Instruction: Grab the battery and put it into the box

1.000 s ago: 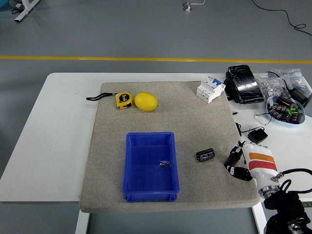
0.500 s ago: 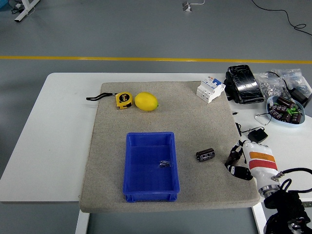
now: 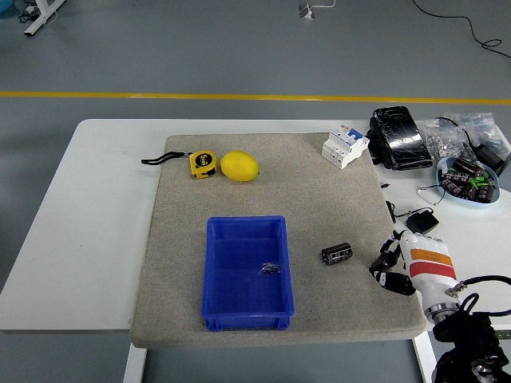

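Head view shows the white surface (image 3: 88, 207) with its grey mat (image 3: 263, 207) spread out left of the robot hand (image 3: 399, 267). Further left sits the blue box (image 3: 246, 275), open-topped, likely ready to receive. Between box and robot hand, just beside the curled, empty fingers (image 3: 385, 263), lies the battery (image 3: 336, 254) on its side, not yet grasped.
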You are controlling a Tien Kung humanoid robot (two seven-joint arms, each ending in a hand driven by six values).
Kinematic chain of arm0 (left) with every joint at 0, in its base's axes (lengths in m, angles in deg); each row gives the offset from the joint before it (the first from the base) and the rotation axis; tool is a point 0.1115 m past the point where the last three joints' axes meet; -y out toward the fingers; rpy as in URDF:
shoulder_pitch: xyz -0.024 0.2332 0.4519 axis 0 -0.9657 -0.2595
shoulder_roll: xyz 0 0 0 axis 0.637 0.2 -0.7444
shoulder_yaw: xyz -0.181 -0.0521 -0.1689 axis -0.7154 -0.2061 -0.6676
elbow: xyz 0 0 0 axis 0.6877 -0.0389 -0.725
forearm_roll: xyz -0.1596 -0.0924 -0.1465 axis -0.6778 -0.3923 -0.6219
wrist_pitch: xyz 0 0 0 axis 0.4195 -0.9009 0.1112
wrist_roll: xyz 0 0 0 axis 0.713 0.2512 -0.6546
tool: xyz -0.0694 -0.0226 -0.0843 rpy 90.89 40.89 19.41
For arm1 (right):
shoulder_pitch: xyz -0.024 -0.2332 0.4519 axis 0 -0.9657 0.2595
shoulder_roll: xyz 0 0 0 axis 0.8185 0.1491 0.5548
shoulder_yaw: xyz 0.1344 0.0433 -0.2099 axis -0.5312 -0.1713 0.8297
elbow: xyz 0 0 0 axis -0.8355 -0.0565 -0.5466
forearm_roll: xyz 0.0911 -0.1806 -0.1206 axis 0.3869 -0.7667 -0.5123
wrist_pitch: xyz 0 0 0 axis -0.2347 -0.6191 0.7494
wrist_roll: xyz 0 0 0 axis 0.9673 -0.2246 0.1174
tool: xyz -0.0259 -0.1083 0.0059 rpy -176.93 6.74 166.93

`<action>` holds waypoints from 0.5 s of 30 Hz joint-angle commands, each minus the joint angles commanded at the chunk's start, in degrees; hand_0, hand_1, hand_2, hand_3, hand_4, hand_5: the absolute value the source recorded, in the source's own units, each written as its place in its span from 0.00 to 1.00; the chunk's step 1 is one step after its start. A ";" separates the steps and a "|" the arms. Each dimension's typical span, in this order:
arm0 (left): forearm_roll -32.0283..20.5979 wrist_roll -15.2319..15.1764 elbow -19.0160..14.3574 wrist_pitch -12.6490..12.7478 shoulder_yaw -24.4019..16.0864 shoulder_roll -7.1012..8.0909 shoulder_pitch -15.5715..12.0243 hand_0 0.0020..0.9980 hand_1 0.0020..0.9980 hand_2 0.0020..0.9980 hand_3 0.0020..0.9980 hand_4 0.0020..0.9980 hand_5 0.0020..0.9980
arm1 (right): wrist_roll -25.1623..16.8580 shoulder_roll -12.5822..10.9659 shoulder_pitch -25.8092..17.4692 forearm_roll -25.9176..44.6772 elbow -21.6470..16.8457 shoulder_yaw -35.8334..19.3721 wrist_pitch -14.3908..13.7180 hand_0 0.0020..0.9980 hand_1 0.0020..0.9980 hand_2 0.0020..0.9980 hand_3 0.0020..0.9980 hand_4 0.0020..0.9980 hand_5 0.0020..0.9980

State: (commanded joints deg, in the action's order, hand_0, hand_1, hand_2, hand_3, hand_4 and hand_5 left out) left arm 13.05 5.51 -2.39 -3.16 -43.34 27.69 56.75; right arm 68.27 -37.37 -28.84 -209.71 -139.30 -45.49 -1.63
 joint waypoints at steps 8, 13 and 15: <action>0.14 0.06 -0.01 0.04 -0.06 -0.01 -0.02 0.73 0.62 0.70 0.67 0.72 0.67 | 0.12 -0.06 -0.03 0.00 -0.02 0.16 0.04 0.02 0.15 0.26 0.40 0.89 0.05; 0.58 0.17 -0.03 -0.04 -0.28 0.00 -0.07 0.73 0.62 0.70 0.67 0.72 0.67 | 0.11 -0.12 -0.06 0.00 -0.04 0.43 -0.02 0.01 0.16 0.26 0.40 0.88 0.04; 0.83 0.23 -0.03 -0.09 -0.46 0.00 -0.09 0.73 0.62 0.70 0.67 0.72 0.67 | 0.06 -0.14 -0.03 0.00 -0.11 0.60 -0.04 0.01 0.16 0.26 0.40 0.88 0.04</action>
State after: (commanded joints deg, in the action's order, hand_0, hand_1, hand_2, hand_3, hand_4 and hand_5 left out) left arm 13.88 5.73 -2.42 -3.25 -43.80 27.69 56.66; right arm 68.32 -37.51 -28.87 -209.71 -139.41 -44.89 -1.67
